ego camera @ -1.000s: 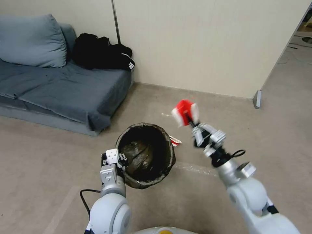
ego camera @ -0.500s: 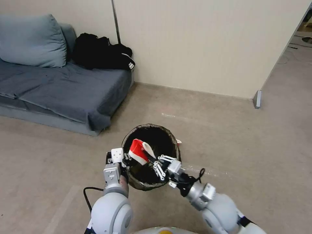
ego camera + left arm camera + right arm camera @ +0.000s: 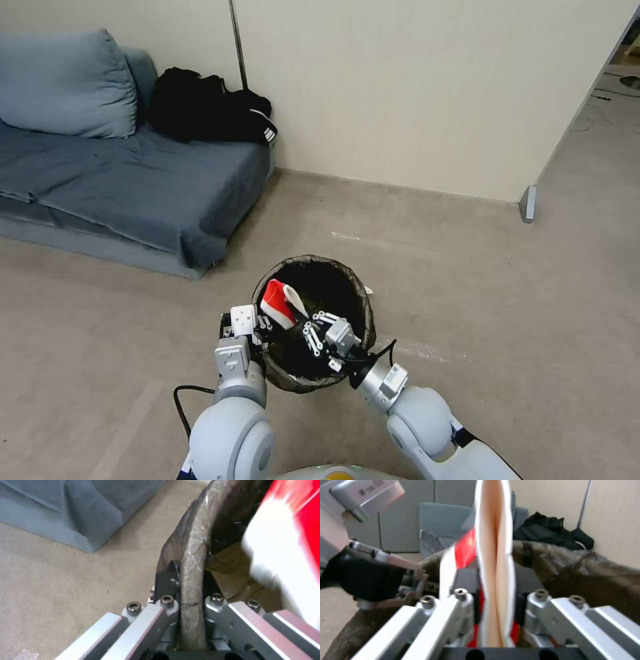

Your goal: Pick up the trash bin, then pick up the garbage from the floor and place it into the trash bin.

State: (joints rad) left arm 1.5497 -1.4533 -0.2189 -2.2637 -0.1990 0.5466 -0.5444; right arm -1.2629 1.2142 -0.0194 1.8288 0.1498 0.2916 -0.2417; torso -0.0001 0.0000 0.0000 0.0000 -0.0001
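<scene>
My left gripper (image 3: 261, 331) is shut on the near-left rim of the trash bin (image 3: 357, 304), a small round bin lined with a dark bag, held just above the floor. In the left wrist view the left gripper (image 3: 190, 581) pinches the bag-covered rim of the trash bin (image 3: 195, 542). My right gripper (image 3: 308, 325) is starting to open around a crushed red-and-white paper cup (image 3: 279, 305) over the bin's opening. Seen from the right wrist, the right gripper (image 3: 495, 585) has the flattened cup (image 3: 493, 542) upright between its fingers. A small white scrap of garbage (image 3: 367, 290) peeks from behind the bin.
A blue-grey sofa (image 3: 133, 180) with a black bag (image 3: 207, 110) stands at the left against the wall. A beige partition (image 3: 427, 93) ends in a grey foot (image 3: 528, 203) at the right. Bare floor spreads to the right of the bin.
My right arm has swung the cup from high on the right down and left over the bin's opening. The bin in my left gripper has shifted slightly right.
</scene>
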